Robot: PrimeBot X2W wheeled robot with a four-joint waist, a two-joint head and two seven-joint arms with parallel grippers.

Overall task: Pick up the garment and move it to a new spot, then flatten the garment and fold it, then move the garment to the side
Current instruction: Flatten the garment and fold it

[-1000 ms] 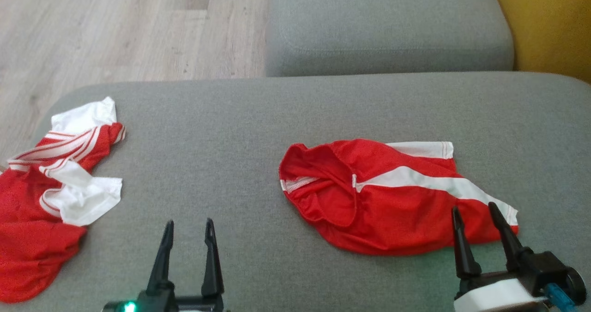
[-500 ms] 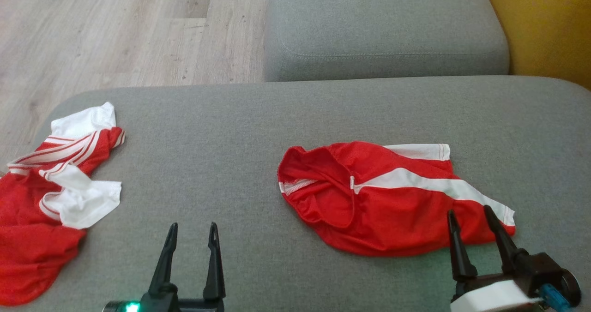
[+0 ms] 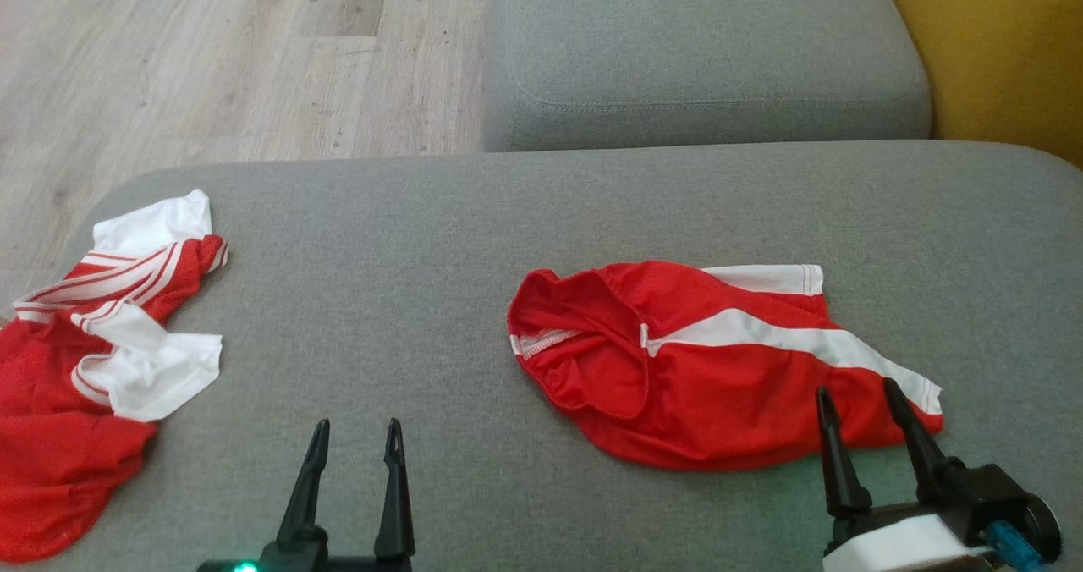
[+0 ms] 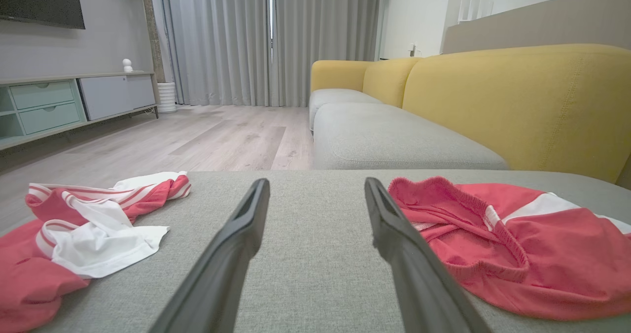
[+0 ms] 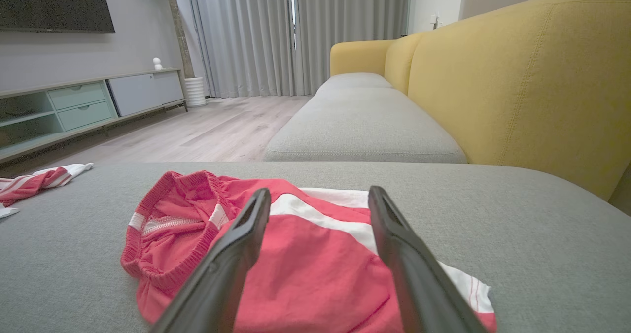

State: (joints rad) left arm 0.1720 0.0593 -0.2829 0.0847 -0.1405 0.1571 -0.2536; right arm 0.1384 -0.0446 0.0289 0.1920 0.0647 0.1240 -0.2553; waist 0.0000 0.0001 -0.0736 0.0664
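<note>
Two garments: shorts (image 3: 719,369), shirt (image 3: 76,437). Left gripper (image 3: 358,424), right gripper (image 3: 854,386): fingers (image 4: 234,254) spread.

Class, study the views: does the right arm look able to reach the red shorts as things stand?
Probably yes. The right claw is open, its tips at the near edge of the red shorts, which lie on the grey cushion with nothing in between.

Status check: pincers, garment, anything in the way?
Both open: left pincer over bare seat, right pincer over near right corner of red shorts. Shorts rumpled on seat, not gripped. Nothing in the way; other garment heaped at seat's left end.
</note>
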